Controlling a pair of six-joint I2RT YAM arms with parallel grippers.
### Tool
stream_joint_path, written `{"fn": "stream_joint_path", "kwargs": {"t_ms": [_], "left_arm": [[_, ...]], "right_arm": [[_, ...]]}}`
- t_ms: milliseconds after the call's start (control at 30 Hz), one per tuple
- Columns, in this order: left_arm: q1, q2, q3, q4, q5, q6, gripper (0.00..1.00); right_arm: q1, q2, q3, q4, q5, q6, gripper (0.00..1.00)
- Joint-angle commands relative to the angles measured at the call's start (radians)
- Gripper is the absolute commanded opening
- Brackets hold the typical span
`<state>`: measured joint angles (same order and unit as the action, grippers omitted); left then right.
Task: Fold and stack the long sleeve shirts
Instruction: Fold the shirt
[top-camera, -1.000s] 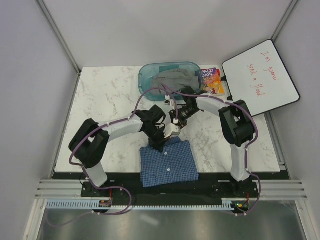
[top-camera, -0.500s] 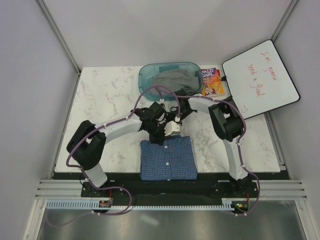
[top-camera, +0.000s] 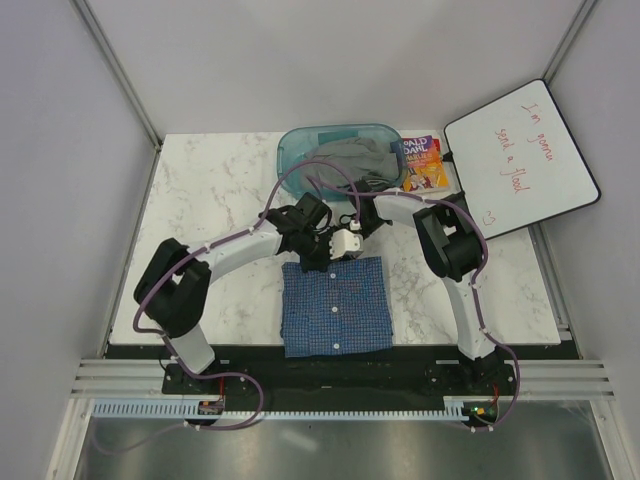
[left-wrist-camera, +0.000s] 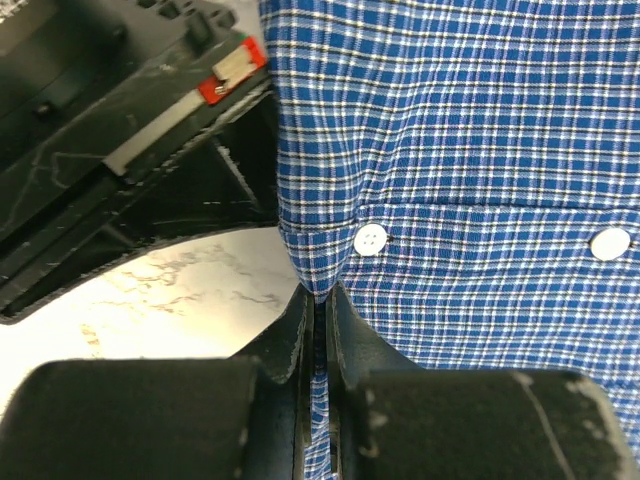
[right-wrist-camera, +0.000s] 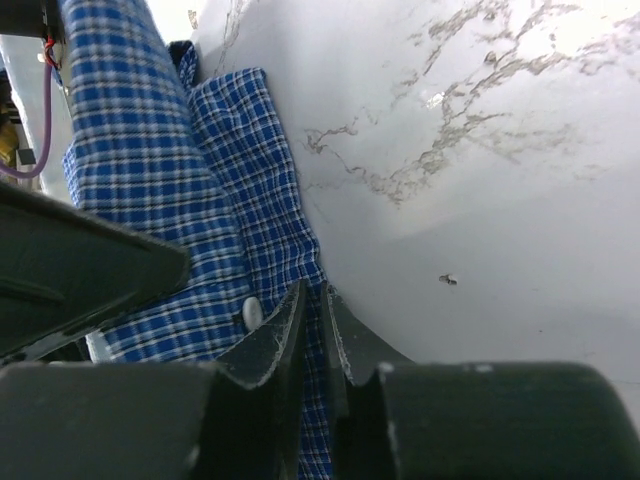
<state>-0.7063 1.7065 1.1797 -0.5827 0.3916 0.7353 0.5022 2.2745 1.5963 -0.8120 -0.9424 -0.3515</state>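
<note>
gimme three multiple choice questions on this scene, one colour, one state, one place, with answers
1. The writing on the whiteboard is: A red, B green, C black.
2. The left gripper is: A wide open, B shut on the checked shirt, C holding a pen.
3. The grey cloth lies: A on the whiteboard, B on the checked shirt, C in the blue bin.
Answers: 1 A, the top view shows red strokes; 2 B, its wrist view shows it pinching the shirt's edge; 3 C, it sits bunched inside the bin's walls.
</note>
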Motion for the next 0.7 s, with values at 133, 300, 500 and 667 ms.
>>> {"fn": "stream_joint_path", "kwargs": {"t_ms": [133,300,500,667], "left_arm": [[0.019,0.041,0.020,0.110,-0.065,0.070,0.11],[0.037,0.006,0.035,0.080,-0.034,0.026,0.33],[0.166,-0.140,0.077,-0.141,0.147,-0.040,0.50],[0.301,-0.122,0.040,-0.224,0.239,-0.065,0.53]], "right_arm": [[-0.011,0.010,0.048,0.019,0.068,-0.044,0.20],[-0.045,-0.041,0.117,-0.002,0.131,-0.020,0.31],[-0.126,-0.145,0.215,-0.085,0.192,-0.018,0.53],[-0.177,-0.252,0.182,-0.180,0.212,-0.082,0.69]]}}
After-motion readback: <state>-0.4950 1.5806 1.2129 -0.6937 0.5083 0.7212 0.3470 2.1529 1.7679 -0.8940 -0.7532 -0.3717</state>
